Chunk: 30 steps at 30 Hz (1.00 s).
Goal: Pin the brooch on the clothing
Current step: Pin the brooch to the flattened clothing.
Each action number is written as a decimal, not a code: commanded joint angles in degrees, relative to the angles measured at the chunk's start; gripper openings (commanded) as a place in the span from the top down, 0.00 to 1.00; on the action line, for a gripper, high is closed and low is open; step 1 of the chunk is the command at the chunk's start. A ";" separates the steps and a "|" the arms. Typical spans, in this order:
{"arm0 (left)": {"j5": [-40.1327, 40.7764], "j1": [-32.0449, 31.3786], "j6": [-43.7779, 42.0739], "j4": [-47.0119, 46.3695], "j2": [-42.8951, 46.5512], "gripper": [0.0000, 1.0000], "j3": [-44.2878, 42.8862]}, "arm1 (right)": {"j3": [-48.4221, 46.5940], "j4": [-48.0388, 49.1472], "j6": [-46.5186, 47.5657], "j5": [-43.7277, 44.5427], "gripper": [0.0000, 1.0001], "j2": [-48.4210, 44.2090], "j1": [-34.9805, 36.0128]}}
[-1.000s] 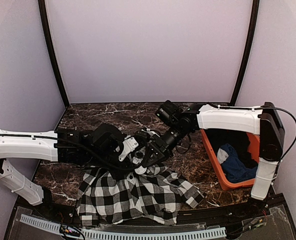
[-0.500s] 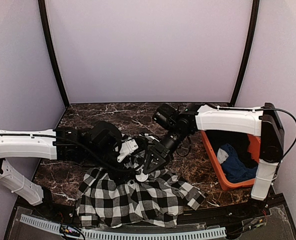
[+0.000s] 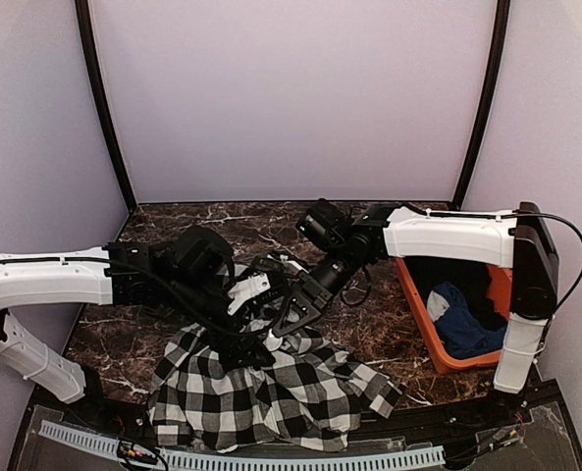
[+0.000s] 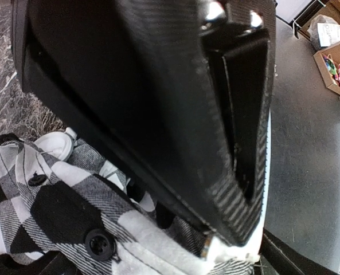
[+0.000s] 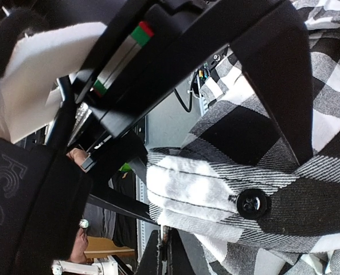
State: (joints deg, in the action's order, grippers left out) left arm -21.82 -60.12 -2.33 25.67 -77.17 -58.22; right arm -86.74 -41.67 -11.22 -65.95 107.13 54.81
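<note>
- The dark marble table (image 3: 384,319) lies under everything, with my two bases at its near edge.
- The clothing (image 3: 261,392), the black-and-white checked shirt, is heaped at the near middle of the table. Its far edge is drawn up in a bunch to where my two claws meet.
- My left arm (image 3: 45,280) reaches in from the left and my right arm (image 3: 448,235) from the right. Both angle down over that raised edge.
- An orange bin (image 3: 420,319) stands on the right of the table, apart from the shirt, with a blue garment (image 3: 462,329) inside.
- My left claw (image 3: 261,316) is at the bunched cloth. Its own camera is mostly filled by a black part close up, so I cannot tell how far it is open or whether it grips anything.
- My right claw (image 3: 292,312) is just beside it. Its wrist view shows a checked fold lying by one finger (image 5: 276,80), but I cannot tell whether the jaws pinch it.
- A white rounded piece (image 4: 58,144) lies against the cloth; I cannot tell what it is.
- A black button (image 5: 253,203) sits on the fold.
</note>
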 commanded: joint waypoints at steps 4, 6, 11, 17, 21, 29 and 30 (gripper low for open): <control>-7.98 3.17 -2.83 -0.16 3.51 0.01 -0.28 | 1.16 2.35 2.46 -2.87 1.00 -1.57 0.34; -9.82 4.26 -3.58 0.15 4.49 0.01 -0.25 | 1.31 2.02 2.73 -2.88 1.00 -1.48 0.38; -14.77 7.03 -5.92 1.13 6.67 0.01 -0.40 | 0.97 1.39 3.13 -3.13 1.00 -1.01 0.43; -15.33 8.92 -5.61 0.18 6.25 0.01 -0.93 | 0.65 1.22 3.07 -3.29 1.00 -0.87 0.37; -15.13 9.22 -5.95 1.00 3.50 0.03 -2.11 | 0.68 1.23 3.03 -3.22 1.00 -0.87 0.39; -14.96 9.23 -5.65 0.68 0.39 0.10 -3.38 | 0.76 1.24 2.96 -3.12 1.00 -1.03 0.40; -14.92 9.23 -5.61 0.65 0.23 0.11 -3.57 | 0.78 1.24 2.96 -3.11 1.00 -1.09 0.42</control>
State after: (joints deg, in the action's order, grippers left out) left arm -36.18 -51.16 -7.42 25.47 -76.69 -59.90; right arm -85.80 -40.95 -9.04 -67.44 107.13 54.81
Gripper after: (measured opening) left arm 0.905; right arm 0.008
